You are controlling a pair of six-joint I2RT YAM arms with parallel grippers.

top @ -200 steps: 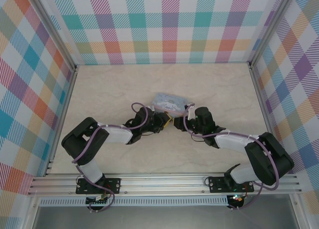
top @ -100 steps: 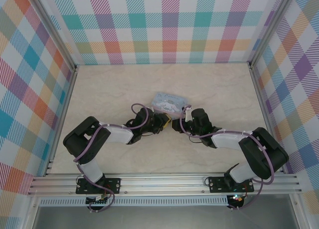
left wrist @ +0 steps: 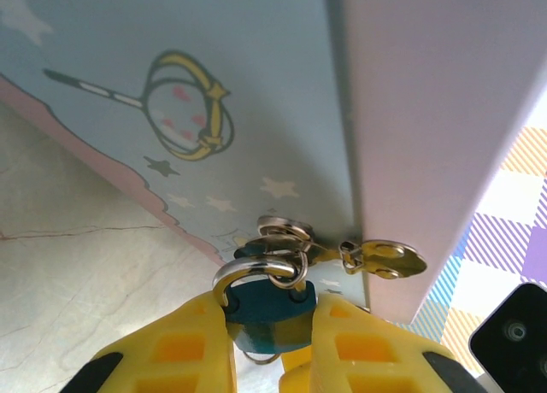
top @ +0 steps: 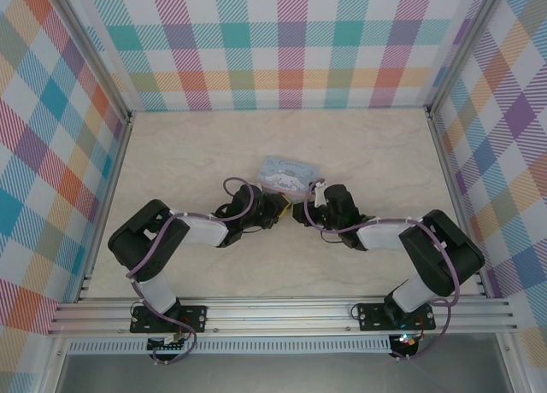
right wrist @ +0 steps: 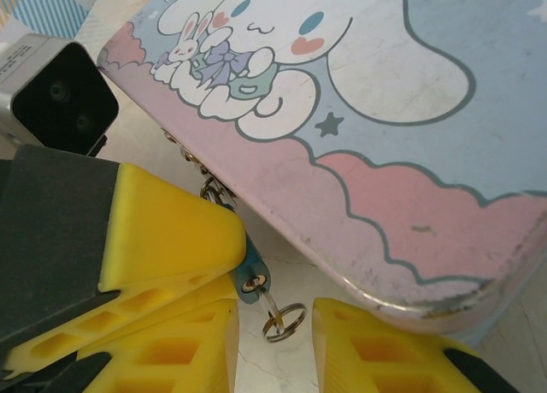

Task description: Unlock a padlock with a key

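My left end effector (left wrist: 272, 346) pinches the padlock (left wrist: 272, 303), which hangs locked on the hasp (left wrist: 376, 258) at the near side of the tin (left wrist: 171, 68), mid-tabletop (top: 188, 154). The key (right wrist: 270, 303) seems seated in its keyhole, though it is tiny. My right end effector (right wrist: 273, 346) is spread around it; gripping and turning remain.

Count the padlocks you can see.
1. The padlock hangs from the tin's hasp, held in the left tool.
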